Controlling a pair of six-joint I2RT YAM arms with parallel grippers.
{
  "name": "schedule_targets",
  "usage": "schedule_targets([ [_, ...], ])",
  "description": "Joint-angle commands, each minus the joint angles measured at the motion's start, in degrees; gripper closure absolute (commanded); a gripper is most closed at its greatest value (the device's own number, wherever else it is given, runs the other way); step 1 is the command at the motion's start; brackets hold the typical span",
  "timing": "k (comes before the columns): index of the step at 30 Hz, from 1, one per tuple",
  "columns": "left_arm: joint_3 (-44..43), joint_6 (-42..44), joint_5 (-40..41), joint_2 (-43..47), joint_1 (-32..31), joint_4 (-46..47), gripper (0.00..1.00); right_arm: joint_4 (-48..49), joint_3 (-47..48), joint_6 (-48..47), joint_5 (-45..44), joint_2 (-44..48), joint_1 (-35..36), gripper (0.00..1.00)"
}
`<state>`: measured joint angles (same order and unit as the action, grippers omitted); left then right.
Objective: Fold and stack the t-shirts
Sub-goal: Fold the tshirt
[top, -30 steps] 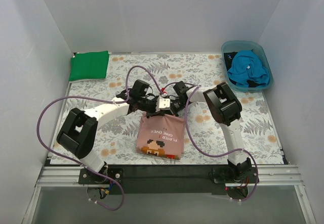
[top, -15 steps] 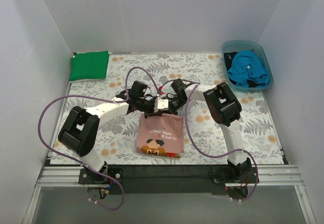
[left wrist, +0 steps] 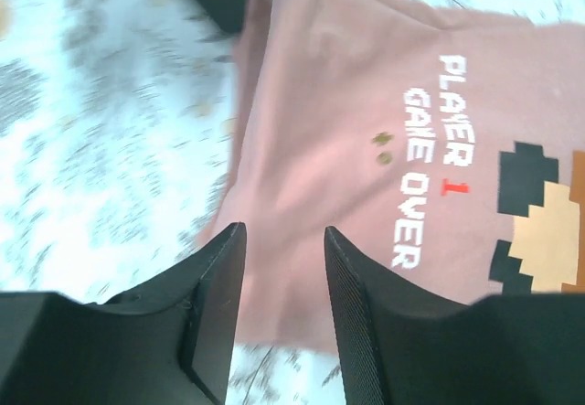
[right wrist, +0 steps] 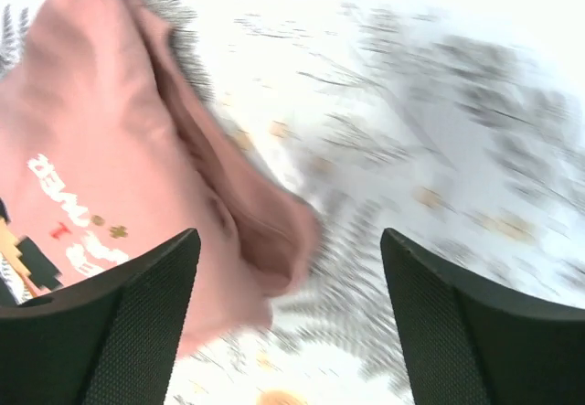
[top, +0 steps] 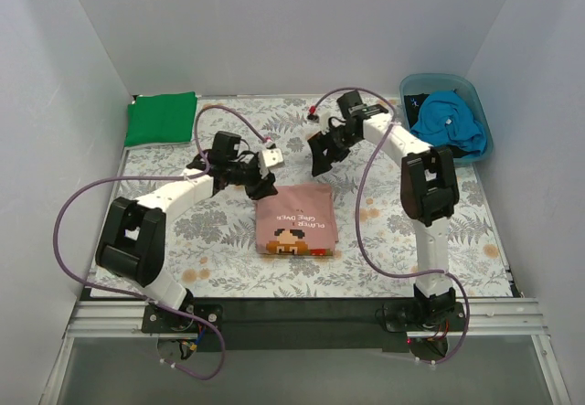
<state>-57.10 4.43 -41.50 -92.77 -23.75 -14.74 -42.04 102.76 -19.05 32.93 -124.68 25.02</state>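
The pink t-shirt (top: 295, 229) lies folded, untouched: left gripper (left wrist: 279, 309) narrowly parted, right gripper (right wrist: 288, 323) spread wide, both empty.

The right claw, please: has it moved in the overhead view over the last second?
Yes. The right claw has pulled away from the pink t-shirt, going toward the far edge of the table and slightly closer to the teal tub; it is open and empty.

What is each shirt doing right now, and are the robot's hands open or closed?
Pink shirt: folded flat on the table, picture side up, nobody holding it.
Green shirt: folded, lying at the far left corner.
Blue shirt: crumpled, in the tub.
Left hand: open, empty, above the pink shirt's edge.
Right hand: open, empty, just beyond the pink shirt's corner.
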Motion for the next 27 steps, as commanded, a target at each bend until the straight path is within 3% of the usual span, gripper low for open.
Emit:
schedule_targets([
  [1, -1.88, -8.64, -2.89, 6.20, 3.44, 1.56, 0.59, -2.61, 2.70, -2.84, 0.55, 3.31, -4.44, 0.13],
  [3, -1.00, -12.48, -2.45, 7.95, 4.41, 4.09, 0.57, -2.52, 4.55, -1.70, 1.43, 2.96, -5.59, 0.14],
  [6, 0.06, -17.68, -1.31, 8.40, 5.81, 7.09, 0.55, -2.34, 4.12, 0.59, 6.70, 3.65, -7.17, 0.27],
  [12, -4.33, -27.70, 1.25, -0.37, 9.94, 4.64, 0.55, -1.91, -3.86, 1.82, 11.46, 5.06, -7.79, 0.35],
  [17, -4.33, -33.41, 4.75, -3.90, 10.48, 4.54, 0.54, 0.37, -5.82, 3.84, 11.64, 2.52, -7.79, 0.35],
  [27, -6.71, -34.92, 6.43, -11.37, 10.65, 1.21, 0.48, 1.88, -8.63, 5.78, 14.00, 1.28, -7.70, 0.32],
])
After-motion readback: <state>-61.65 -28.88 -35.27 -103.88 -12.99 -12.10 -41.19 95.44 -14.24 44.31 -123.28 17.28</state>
